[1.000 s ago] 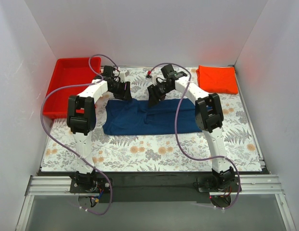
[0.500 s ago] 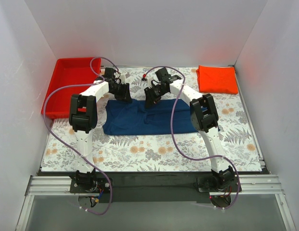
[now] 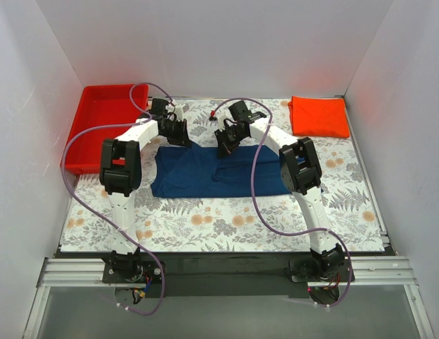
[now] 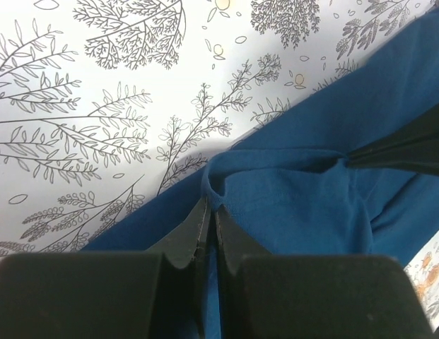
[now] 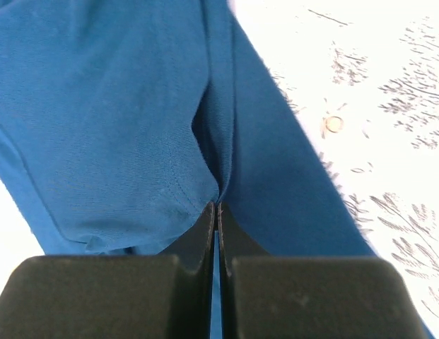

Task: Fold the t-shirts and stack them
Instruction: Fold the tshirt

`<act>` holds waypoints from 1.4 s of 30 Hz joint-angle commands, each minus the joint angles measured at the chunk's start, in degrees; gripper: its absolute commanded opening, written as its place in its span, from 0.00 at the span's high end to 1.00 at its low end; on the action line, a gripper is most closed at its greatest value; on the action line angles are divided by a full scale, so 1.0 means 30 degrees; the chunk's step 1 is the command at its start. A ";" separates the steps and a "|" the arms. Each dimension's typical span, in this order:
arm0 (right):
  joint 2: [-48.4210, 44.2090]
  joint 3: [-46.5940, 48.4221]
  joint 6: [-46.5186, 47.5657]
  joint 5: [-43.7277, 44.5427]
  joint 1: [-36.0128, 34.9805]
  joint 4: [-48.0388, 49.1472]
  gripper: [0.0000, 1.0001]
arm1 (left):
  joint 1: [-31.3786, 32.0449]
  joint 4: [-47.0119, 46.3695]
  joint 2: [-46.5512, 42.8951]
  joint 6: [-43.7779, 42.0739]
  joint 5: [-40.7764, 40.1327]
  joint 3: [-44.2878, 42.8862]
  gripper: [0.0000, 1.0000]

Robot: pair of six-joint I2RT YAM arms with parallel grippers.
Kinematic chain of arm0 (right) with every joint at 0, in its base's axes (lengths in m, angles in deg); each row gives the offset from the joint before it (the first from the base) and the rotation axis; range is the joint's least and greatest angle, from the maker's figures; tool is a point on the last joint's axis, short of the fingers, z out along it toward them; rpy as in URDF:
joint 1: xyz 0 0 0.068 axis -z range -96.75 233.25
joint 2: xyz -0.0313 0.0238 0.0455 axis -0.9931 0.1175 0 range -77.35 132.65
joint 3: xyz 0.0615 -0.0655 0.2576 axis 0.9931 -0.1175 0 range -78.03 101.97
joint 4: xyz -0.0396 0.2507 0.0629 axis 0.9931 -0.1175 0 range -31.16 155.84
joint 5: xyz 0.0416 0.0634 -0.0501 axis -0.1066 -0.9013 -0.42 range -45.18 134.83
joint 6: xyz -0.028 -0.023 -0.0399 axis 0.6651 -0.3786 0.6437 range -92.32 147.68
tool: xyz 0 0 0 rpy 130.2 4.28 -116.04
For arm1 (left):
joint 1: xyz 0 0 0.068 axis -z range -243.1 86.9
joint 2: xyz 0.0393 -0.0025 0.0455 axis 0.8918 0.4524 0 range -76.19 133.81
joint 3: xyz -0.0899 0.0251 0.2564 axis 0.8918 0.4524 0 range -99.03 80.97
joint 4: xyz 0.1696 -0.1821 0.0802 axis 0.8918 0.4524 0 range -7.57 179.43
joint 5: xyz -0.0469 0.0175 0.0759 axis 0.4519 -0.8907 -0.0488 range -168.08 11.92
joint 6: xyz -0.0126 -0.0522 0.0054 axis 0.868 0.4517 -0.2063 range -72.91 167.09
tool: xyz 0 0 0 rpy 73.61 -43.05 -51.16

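Folding in hand: left end effector [image 4: 208,206] and right end effector [image 5: 216,210] each clamp the far edge of the navy shirt [image 3: 205,180], mid counter [image 3: 205,220]. Orange shirt [image 3: 318,116] sits folded, far right. The next move likely needs the left one to let go and regrip nearward, the right one holding still.

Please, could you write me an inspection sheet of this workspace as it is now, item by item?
Surface: floral table cover, lying flat.
Job's things: navy t-shirt spread mid-table, partly folded; orange-red t-shirt folded square at the far right corner.
Clutter: red tray at the far left.
Grippers: left gripper and right gripper, jaws shut on the navy t-shirt's far edge.
Cables: purple cables hang in loose loops along both arms.
Surroundings: white walls; nothing else seen.
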 commanded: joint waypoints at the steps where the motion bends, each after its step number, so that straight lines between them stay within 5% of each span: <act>1: -0.1552 -0.0249 0.0142 0.1176 0.0040 0.0738 0.99 | -0.0149 -0.0615 -0.2267 -0.0904 0.0002 0.0531 1.00; 6: -0.1407 -0.0249 -0.0327 0.1147 0.0040 0.0768 0.99 | -0.0149 -0.1344 -0.3437 -0.1813 0.0674 0.2197 1.00; 12: -0.1230 -0.0221 -0.0532 0.1294 0.0011 0.0856 0.99 | -0.0120 -0.5619 -0.7355 -0.2867 0.1874 0.7878 0.99; 17: -0.1171 -0.0249 -0.0591 0.1352 0.0039 0.0856 0.99 | -0.0032 -0.8492 -0.9590 -0.3132 0.2287 1.1425 0.89; 26: -0.1054 -0.0191 -0.0825 0.1206 0.0011 0.0885 0.99 | 0.0933 -0.8205 -1.0617 -0.5033 0.2493 1.2719 0.86; 42: -0.1025 -0.0220 -0.0913 0.1294 0.0010 0.0886 0.99 | 0.3044 -0.6328 -0.9038 -0.6707 0.0679 1.2984 0.99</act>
